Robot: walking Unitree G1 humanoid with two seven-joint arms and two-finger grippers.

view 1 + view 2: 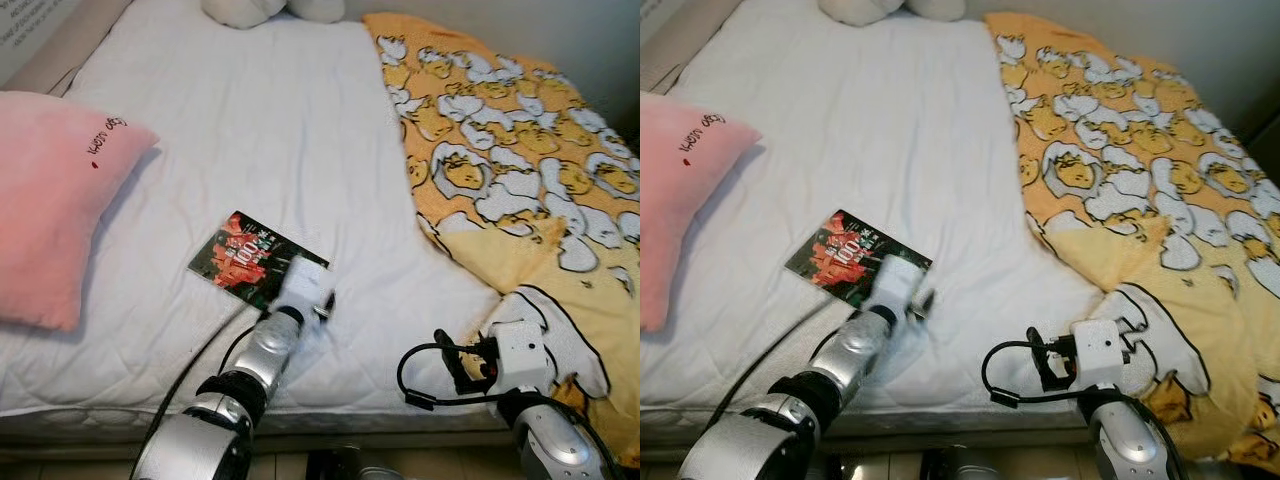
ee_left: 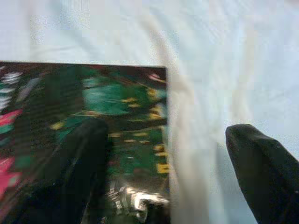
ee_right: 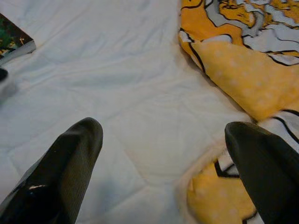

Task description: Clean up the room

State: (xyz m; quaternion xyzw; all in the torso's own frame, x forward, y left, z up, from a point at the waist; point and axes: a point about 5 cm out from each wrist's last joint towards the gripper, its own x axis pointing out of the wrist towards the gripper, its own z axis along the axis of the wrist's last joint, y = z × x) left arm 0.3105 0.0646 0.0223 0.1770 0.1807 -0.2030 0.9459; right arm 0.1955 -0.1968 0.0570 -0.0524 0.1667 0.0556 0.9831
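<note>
Book (image 1: pixel 246 255) on bed (image 1: pixel 260 130) — left end effector (image 2: pixel 166 168) at its near corner.
Glossy dark cover, red and green print, title blurred; lies flat between pink pillow (image 1: pixel 45 200) and yellow blanket (image 1: pixel 520 170). Left fingers spread, one over the cover, nothing gripped. Right end effector (image 3: pixel 168 163) open, empty — at blanket edge.

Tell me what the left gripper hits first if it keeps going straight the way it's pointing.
Most likely the book. The left gripper is open at its near corner, one finger over the cover and the other over the white mattress. Going straight on, it would probably meet the book's edge or cover first, though depth is unclear.
</note>
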